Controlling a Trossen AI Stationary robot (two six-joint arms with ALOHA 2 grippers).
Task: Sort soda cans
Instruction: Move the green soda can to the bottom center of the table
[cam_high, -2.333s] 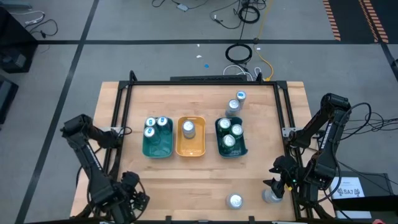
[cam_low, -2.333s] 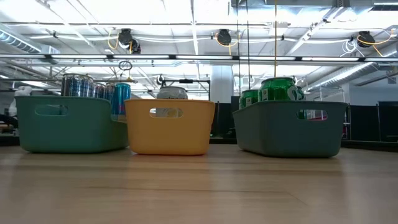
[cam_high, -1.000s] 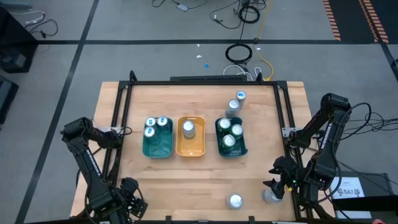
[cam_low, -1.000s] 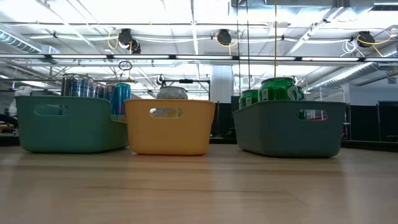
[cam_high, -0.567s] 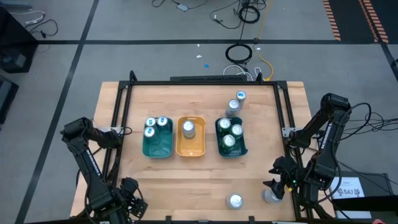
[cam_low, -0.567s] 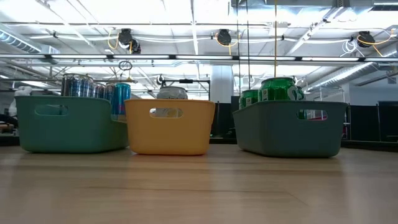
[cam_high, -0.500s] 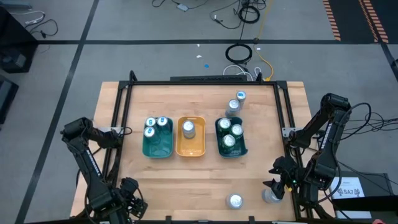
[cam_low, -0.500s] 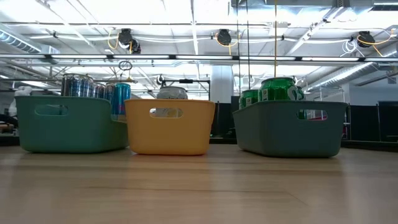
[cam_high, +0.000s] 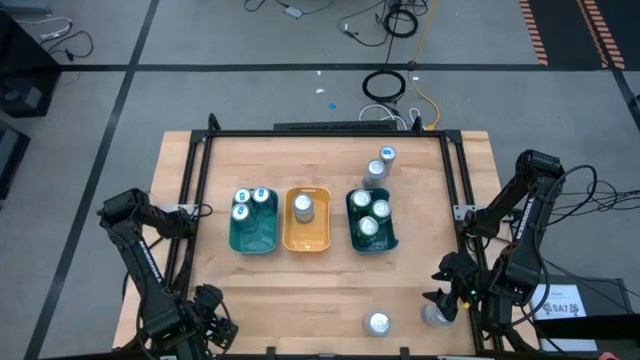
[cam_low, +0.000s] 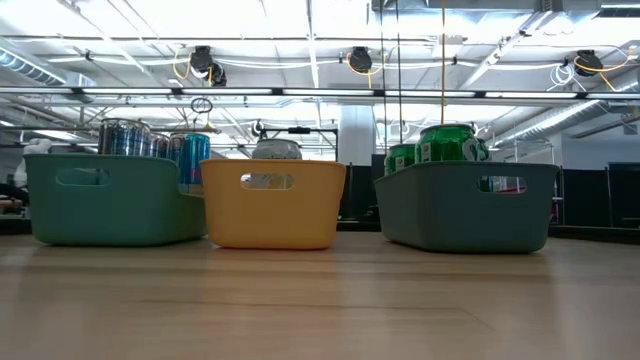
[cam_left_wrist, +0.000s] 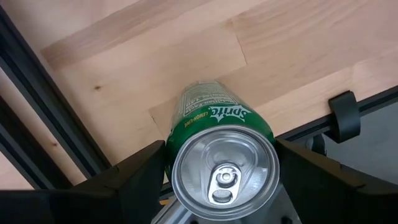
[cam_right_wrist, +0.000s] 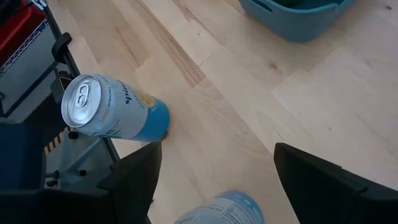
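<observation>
Sorting is judged a little over half done: the teal tray holds three blue cans, the yellow tray holds one silver can, and the green tray holds three green cans. Five cans appear to be left. Two back cans stand on the table just behind the green tray, one touching or nearly touching the other. My left gripper sits at the front left corner over a green Sprite can, which stands upright on the table near the frame rail; whether that can is clamped or released I cannot tell. My right gripper sits at the front right corner with its jaws spread, straddling a blue can without visible contact. A second blue can stands just beside it, near the front edge. In my judgement the Sprite can belongs in the green tray, and the two blue ones in the yellow tray
</observation>
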